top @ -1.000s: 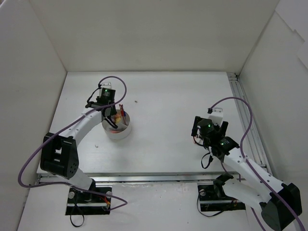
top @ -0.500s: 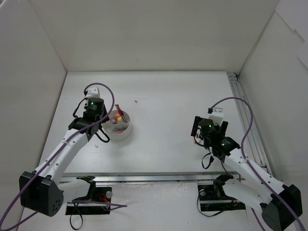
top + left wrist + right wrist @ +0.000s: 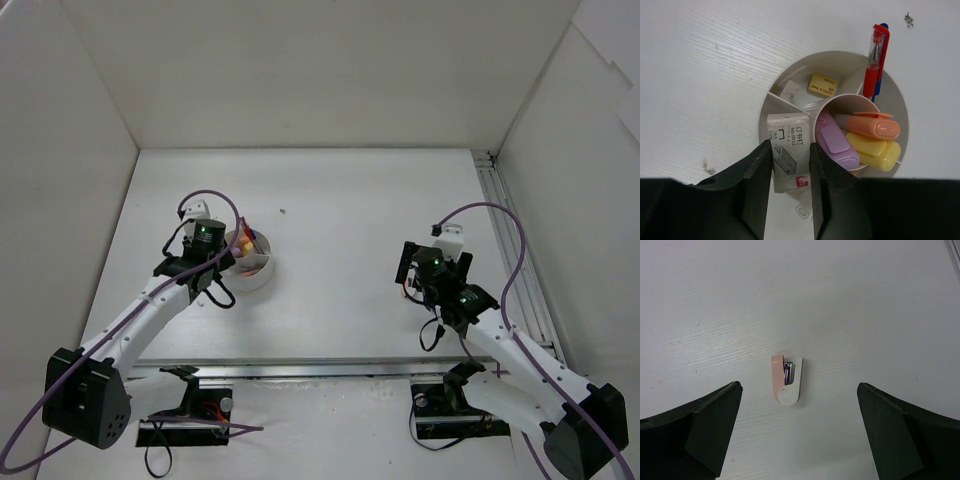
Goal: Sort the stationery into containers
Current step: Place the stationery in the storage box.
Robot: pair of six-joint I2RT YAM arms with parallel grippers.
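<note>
The white divided cup (image 3: 840,53) holds a purple marker (image 3: 832,140), an orange marker (image 3: 870,125) and a yellow marker (image 3: 875,147) in its inner ring. A red pen (image 3: 874,65) with a blue one behind it stands in one outer compartment, a cream eraser (image 3: 822,85) lies in another. My left gripper (image 3: 790,146) is shut on a white staple box (image 3: 790,131), held over the cup's near-left compartment. My right gripper (image 3: 799,386) hangs open above a small pink and white stapler (image 3: 790,390) lying on the table.
In the top view the cup (image 3: 258,272) sits left of centre, with the left arm's wrist (image 3: 205,240) beside it. White walls enclose the table on three sides. A metal rail (image 3: 505,230) runs along the right edge.
The left arm swung from over the cup out to its left, then edged back toward the cup's rim. The right arm has stayed still.
</note>
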